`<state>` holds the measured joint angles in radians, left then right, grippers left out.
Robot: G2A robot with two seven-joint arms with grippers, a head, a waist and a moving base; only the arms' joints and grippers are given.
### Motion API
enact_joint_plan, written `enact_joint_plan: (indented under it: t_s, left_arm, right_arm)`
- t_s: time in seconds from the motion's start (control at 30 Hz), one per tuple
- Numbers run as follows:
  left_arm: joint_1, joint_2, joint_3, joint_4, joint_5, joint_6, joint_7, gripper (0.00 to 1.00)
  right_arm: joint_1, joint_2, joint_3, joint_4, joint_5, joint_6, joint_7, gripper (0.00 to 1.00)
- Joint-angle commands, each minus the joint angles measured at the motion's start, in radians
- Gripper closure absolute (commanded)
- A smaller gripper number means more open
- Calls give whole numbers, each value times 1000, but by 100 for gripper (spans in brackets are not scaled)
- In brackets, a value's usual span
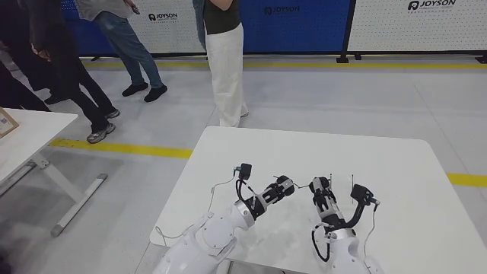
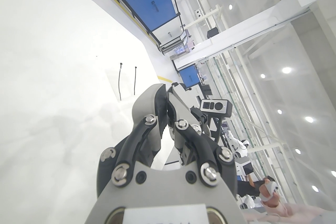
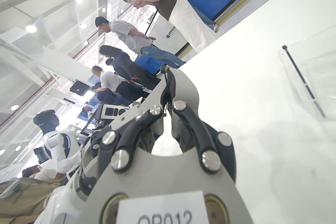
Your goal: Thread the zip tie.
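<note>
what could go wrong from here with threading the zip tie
1. The right hand pinches the zip tie with a length of it sticking out toward the left hand, so it could twist or slip.
2. The left hand, shut, is close by, so a small misalignment might bump the two together.

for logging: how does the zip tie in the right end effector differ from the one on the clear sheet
The held zip tie is pinched in the right end effector; the loose zip tie stands upright on the clear sheet. The held one is partly hidden, the loose one untouched. Both are black.
</note>
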<state>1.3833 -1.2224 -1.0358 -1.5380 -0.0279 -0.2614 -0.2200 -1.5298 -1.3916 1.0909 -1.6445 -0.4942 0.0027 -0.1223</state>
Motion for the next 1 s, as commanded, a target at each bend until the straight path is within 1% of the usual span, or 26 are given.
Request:
enact_joint_plan:
  t_s: [0.0, 0.2, 0.33, 0.37, 0.57, 0.67, 0.73, 0.8, 0.9, 0.97]
  left_arm:
    - [1, 0, 1, 1, 4, -3, 0, 100]
    - [3, 0, 1, 6, 6, -3, 3, 99]
    - [2, 1, 2, 9, 27, 4, 15, 89]
    - [2, 1, 3, 9, 42, 4, 24, 89]
    - [3, 0, 9, 8, 46, 8, 25, 90]
    - [3, 0, 13, 8, 51, 13, 21, 87]
    - [2, -1, 17, 7, 54, 18, 17, 87]
    - [0, -2, 20, 8, 50, 21, 16, 80]
    - [-5, -3, 23, 12, 44, 25, 18, 80]
    - [-8, -4, 25, 14, 42, 26, 19, 82]
  right_arm:
    - [-1, -1, 0, 0, -1, -1, -2, 100]
    - [-5, -2, 0, -4, -14, 6, -11, 100]
    - [-11, -4, 1, -10, -22, 8, -20, 100]
    - [-12, -4, 1, -11, -23, 8, -21, 100]
    - [-16, -6, 2, -13, -29, 11, -28, 100]
    - [-17, -7, 2, -13, -31, 15, -31, 100]
    - [-17, -8, 2, -13, -32, 15, -33, 100]
    - [-16, -9, 1, -13, -32, 16, -31, 100]
    - [-14, -10, -1, -13, -33, 17, -27, 100]
    - [-14, -11, 0, -14, -34, 17, -27, 100]
